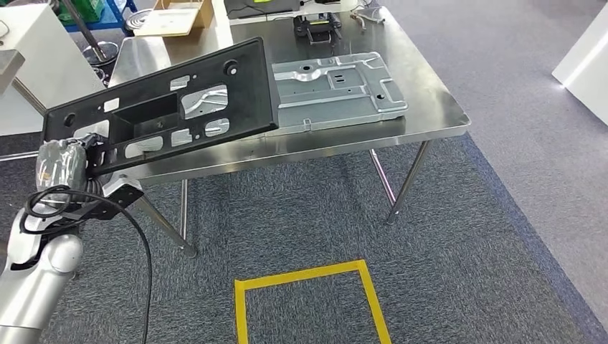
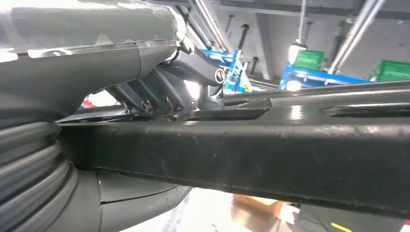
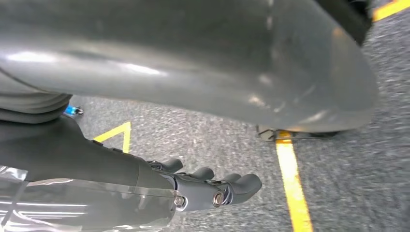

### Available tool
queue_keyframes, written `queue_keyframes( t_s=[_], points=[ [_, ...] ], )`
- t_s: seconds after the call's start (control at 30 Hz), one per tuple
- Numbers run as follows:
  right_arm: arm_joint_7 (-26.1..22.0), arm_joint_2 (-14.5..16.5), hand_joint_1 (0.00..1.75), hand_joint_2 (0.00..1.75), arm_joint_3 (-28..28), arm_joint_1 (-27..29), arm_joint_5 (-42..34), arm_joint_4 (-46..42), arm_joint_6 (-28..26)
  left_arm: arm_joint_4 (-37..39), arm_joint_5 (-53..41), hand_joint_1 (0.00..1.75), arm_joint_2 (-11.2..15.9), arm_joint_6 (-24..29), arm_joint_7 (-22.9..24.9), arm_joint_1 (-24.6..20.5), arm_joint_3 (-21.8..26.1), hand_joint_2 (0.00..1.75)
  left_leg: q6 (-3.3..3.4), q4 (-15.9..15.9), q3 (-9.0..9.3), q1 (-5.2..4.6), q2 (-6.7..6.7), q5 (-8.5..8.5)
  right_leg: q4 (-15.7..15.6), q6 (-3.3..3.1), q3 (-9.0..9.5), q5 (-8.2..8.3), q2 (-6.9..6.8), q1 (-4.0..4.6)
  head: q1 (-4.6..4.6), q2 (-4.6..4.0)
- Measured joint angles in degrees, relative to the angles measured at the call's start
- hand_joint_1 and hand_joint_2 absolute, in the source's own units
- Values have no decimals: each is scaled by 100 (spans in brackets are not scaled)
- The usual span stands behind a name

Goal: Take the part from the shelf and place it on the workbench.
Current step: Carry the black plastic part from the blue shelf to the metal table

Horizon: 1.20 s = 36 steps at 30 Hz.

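In the head view we see our left hand (image 1: 66, 163) at the left of the frame, holding one end of the long black part (image 1: 161, 115). The part slants up toward the middle of the frame, and its far end hangs over the shiny metal worktop (image 1: 430, 107). A flat grey metal plate (image 1: 337, 84) lies on the worktop just right of the part. A yellow tape square (image 1: 310, 295) marks the grey carpet at the bottom of the frame.

In the left wrist view our fingers (image 2: 193, 82) curl over the top edge of the black part (image 2: 251, 154), which runs across the frame.

In the right wrist view our right hand (image 3: 203, 188) hangs above the carpet, low in the frame. Its fingers (image 3: 244, 183) are bent a little, spread apart, and hold nothing.
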Motion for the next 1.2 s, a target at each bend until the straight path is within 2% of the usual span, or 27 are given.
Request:
queue_keyframes(
  t_s=[0.07, 0.1, 0.17, 0.2, 0.27, 0.3, 0.33, 0.37, 0.43, 0.47, 0.5, 0.57, 0.67, 0.83, 1.0, 1.2],
  points=[
    [0, 8, 0, 0, -38, -19, -42, 0, -2, 35, 17, 175, 1, -6, 1, -20, -3, 175, 57, -76, 23, -32, -6, -30, -18, 56, 12, -1, -42, 9, -1, 0],
    [0, 10, 0, 0, -52, -24, -57, 0, 0, 49, 22, 175, 1, -13, 1, -20, -4, 175, 87, -105, 46, -15, -21, -22, -23, 90, 32, -14, -38, 7, 0, 0],
    [0, 14, 0, 0, -68, -24, -75, 0, 2, 72, 27, 175, 1, -25, 2, -44, -12, 175, 155, -184, 104, 20, -50, 4, 155, 143, -25, -141, 94, 6, 1, 0],
    [0, 14, 0, 0, -74, -17, -82, 0, 2, 80, 29, 175, -3, -30, 3, -59, -20, 175, 183, -210, 125, 34, -57, 13, 412, 158, -153, -276, 196, 1, 2, 0],
    [0, 14, 0, 0, -89, -4, -90, 1, 3, 102, 36, 175, -13, -49, 4, -85, -48, 175, 220, -213, 125, 21, -84, 6, 1145, 170, -572, -572, 328, -3, 1, 0],
    [0, 15, 0, 0, -95, 3, -94, 2, 5, 114, 41, 175, -18, -76, 5, -84, -69, 175, 228, -208, 125, 15, -106, -3, 1419, 176, -750, -624, 345, -6, 1, 0],
    [0, 15, 0, 0, -100, 11, -96, 3, 6, 129, 44, 175, -19, -110, 6, -84, -92, 175, 230, -198, 128, 12, -131, -13, 1510, 179, -844, -568, 350, -9, 1, 0],
    [0, 16, 0, 0, -104, 18, -97, 4, 8, 145, 44, 175, -20, -155, 7, -89, -114, 175, 226, -182, 131, 11, -158, -25, 1374, 175, -825, -401, 351, -13, 2, 0],
    [0, 12, 0, 0, -112, 29, -100, 4, 8, 179, 38, 175, -20, -232, 7, -116, -147, 175, 199, -135, 128, 12, -204, -62, 655, 142, -545, 33, 380, -18, 2, 0],
    [-1, 9, 0, 0, -117, 32, -102, 4, 8, 199, 33, 175, -18, -264, 6, -140, -161, 175, 175, -102, 116, 2, -225, -85, 329, 122, -413, 174, 399, -15, 1, 0],
    [-1, 5, 0, 0, -122, 31, -103, 4, 8, 218, 31, 175, -16, -286, 5, -164, -177, 175, 150, -78, 102, -6, -241, -103, 125, 105, -331, 241, 414, -12, 1, 0],
    [-3, 4, 0, 0, -132, 27, -104, 4, 12, 257, 26, 175, -11, -321, 4, -198, -205, 175, 133, -44, 87, -21, -255, -131, 29, 97, -301, 254, 417, -3, 1, 0],
    [-14, 4, 0, 0, -153, 26, -104, 4, 25, 329, 20, 175, -8, -390, 2, -255, -259, 175, 157, -65, 107, -14, -251, -131, 23, 86, -297, 258, 416, 5, 0, 0],
    [-28, 1, 0, 0, -170, 26, -104, 4, 32, 462, 15, 175, 4, -461, 0, -388, -338, 175, 128, -114, 137, -14, -242, -121, 24, 51, -294, 247, 421, 9, 0, 0],
    [-28, 1, 0, 0, -179, 26, -109, 4, 30, 555, 13, 175, 4, -484, 0, -432, -403, 175, 73, -131, 143, -13, -242, -120, 27, 47, -293, 244, 421, 10, 1, 0],
    [-31, 1, 0, 0, -206, 25, -117, 4, 30, 625, 14, 175, 10, -539, 1, -446, -466, 175, 68, -130, 142, -18, -243, -121, 21, 48, -285, 245, 420, 2, 2, 0]
  ],
)
